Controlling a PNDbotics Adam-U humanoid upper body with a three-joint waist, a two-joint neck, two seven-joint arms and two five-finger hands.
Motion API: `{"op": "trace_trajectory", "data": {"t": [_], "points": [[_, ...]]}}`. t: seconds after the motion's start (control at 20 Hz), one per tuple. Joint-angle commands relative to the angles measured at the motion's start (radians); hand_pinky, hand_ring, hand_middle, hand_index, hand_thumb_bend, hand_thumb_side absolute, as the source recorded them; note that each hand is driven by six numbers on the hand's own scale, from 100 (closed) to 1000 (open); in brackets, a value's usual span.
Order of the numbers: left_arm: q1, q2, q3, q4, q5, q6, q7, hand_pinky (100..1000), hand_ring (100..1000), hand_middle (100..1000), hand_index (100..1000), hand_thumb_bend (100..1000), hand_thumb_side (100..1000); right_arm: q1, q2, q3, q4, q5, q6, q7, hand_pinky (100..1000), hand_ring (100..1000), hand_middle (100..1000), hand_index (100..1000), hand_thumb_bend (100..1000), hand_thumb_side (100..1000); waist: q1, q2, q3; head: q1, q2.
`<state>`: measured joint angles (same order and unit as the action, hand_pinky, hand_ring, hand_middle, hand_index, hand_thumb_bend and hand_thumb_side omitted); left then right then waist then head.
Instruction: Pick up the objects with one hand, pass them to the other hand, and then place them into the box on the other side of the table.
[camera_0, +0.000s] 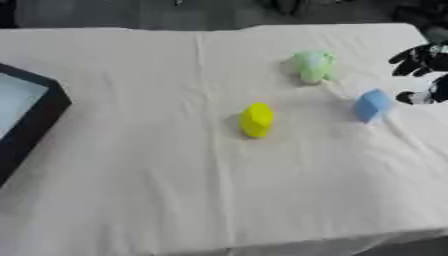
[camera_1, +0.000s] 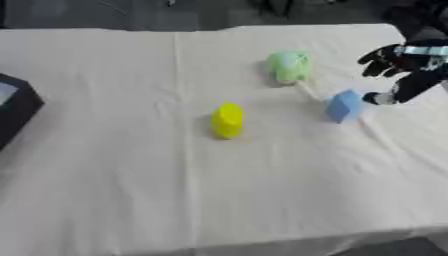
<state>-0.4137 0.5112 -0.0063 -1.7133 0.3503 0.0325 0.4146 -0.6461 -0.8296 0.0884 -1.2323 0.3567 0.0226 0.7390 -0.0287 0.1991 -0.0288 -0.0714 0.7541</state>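
Observation:
Three small objects lie on the cream tablecloth (camera_0: 175, 190). A yellow object (camera_0: 256, 120) stands near the middle. A pale green object (camera_0: 313, 65) lies farther back and to the right. A blue block (camera_1: 344, 106) sits at the right. My right hand (camera_1: 398, 67) hovers just right of the blue block, above the table, its fingers spread and relaxed with nothing in them. The thumb tip hangs close to the block without touching it. The black box (camera_0: 35, 120) with a pale inside stands at the left edge. My left hand shows in neither view.
The table's front edge runs along the bottom of both views and its right edge slants down past the blue block. Dark floor and dark shapes lie beyond the far edge.

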Motion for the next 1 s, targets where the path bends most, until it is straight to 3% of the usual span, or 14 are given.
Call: {"op": "trace_trajectory", "data": {"t": [0.05,0.45,1.0], "points": [[-0.013,0.022,0.015,-0.014,0.006,-0.003,0.0,831,1000,979,821,116,825,-0.028,-0.021,0.007,0.003,0.066,-0.019,-0.023,936,898,782,929,340,100,-0.001,0.0,0.001,0.006,-0.004],[-0.011,0.022,0.018,-0.013,0.011,-0.003,0.004,832,1000,976,819,115,830,-0.047,-0.015,0.048,0.024,0.148,-0.065,-0.072,945,907,803,950,336,100,0.002,0.005,0.001,0.034,-0.016],[-0.009,0.025,0.023,-0.011,0.015,-0.003,0.011,834,1000,974,817,112,833,-0.1,-0.007,0.086,0.074,0.246,-0.127,-0.074,959,919,822,959,330,100,0.008,0.009,-0.003,0.039,0.006]]}}
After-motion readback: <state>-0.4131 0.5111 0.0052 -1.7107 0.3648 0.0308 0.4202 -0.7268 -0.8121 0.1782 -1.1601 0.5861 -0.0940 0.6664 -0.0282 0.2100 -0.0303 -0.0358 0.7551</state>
